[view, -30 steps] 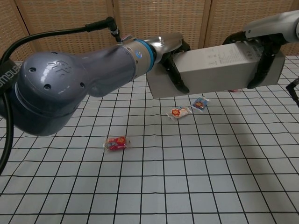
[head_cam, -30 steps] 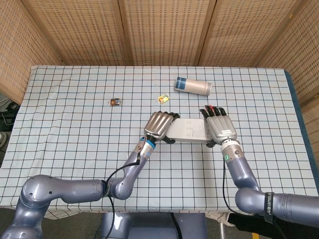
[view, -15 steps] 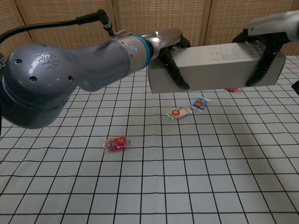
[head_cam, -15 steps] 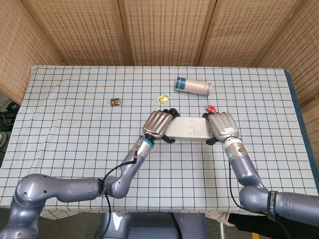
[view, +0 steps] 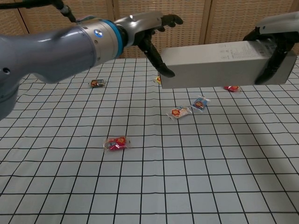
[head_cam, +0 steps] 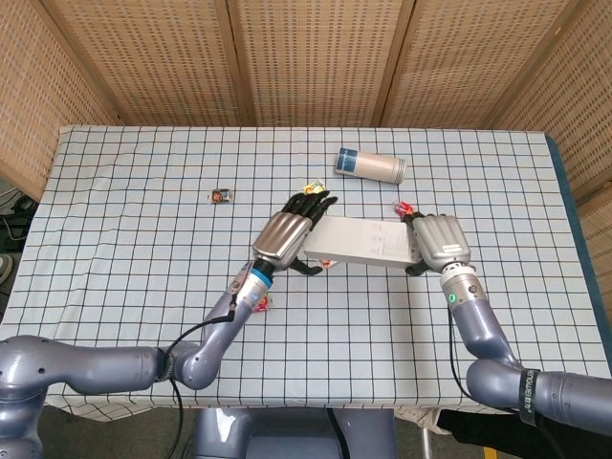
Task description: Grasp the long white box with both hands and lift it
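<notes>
Long white box (view: 219, 63), airborne above the checked tablecloth (view: 154, 177), gripped at its right end by the right hand (view: 275, 51), left hand open at the left end; advisable: equal inward pressure, level rise.

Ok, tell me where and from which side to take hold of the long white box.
Take the long white box by its two short ends, one hand from each side. It is long, narrow and flat-faced, held level above the table, so opposed pressure along its length steadies it. The left hand is open at the left end and the right hand wraps the right end, fingers over the front face.
</notes>
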Controlling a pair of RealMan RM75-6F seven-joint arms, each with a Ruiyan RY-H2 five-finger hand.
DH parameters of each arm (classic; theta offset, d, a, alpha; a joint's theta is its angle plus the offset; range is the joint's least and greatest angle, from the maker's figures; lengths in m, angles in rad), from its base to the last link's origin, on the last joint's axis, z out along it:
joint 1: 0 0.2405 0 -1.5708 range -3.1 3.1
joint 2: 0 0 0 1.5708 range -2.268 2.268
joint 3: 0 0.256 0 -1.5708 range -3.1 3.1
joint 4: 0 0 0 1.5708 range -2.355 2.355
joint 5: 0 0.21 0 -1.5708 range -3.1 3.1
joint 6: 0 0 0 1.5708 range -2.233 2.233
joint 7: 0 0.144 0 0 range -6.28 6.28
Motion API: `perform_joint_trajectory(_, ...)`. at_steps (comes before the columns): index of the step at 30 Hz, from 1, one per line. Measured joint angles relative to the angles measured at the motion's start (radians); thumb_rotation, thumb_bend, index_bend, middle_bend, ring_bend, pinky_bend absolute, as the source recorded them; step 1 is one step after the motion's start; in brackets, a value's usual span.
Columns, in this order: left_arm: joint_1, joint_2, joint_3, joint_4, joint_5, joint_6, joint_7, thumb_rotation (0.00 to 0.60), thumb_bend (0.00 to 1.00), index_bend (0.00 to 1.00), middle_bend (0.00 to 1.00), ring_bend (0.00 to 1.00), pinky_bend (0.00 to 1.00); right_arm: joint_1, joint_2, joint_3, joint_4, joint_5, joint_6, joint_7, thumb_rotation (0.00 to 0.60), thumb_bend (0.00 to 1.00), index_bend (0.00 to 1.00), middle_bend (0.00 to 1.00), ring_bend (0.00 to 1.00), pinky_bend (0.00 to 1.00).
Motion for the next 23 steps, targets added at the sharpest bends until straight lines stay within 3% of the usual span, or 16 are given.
perform_joint_trajectory(7, 0.224, 0.240, 0.101, -0.222, 0.110, 0.217, -0.012, 0.600, 0.00, 0.00, 0.00, 0.00, 0.00, -0.025, -0.016, -0.022, 0.001, -0.050, 0.035, -0.002, 0.600, 0.43, 0.74, 0.65, 0.62, 0.41)
perform_joint_trajectory(11, 0.403, 0.352, 0.212, -0.294, 0.165, 0.389, -0.021, 0.600, 0.00, 0.00, 0.00, 0.00, 0.00, -0.033, -0.035, -0.029, -0.015, -0.082, 0.053, -0.007, 0.600, 0.43, 0.74, 0.65, 0.62, 0.41)
perform_joint_trajectory(17, 0.649, 0.465, 0.346, -0.312, 0.254, 0.544, -0.142, 0.600, 0.00, 0.00, 0.00, 0.00, 0.00, -0.036, -0.064, -0.037, -0.053, -0.126, 0.065, -0.023, 0.600, 0.43, 0.74, 0.65, 0.62, 0.41)
perform_joint_trajectory(23, 0.774, 0.520, 0.403, -0.260, 0.336, 0.582, -0.280, 0.600, 0.00, 0.00, 0.00, 0.00, 0.00, -0.032, -0.110, -0.046, -0.092, -0.146, 0.103, -0.073, 0.600, 0.43, 0.74, 0.65, 0.62, 0.41)
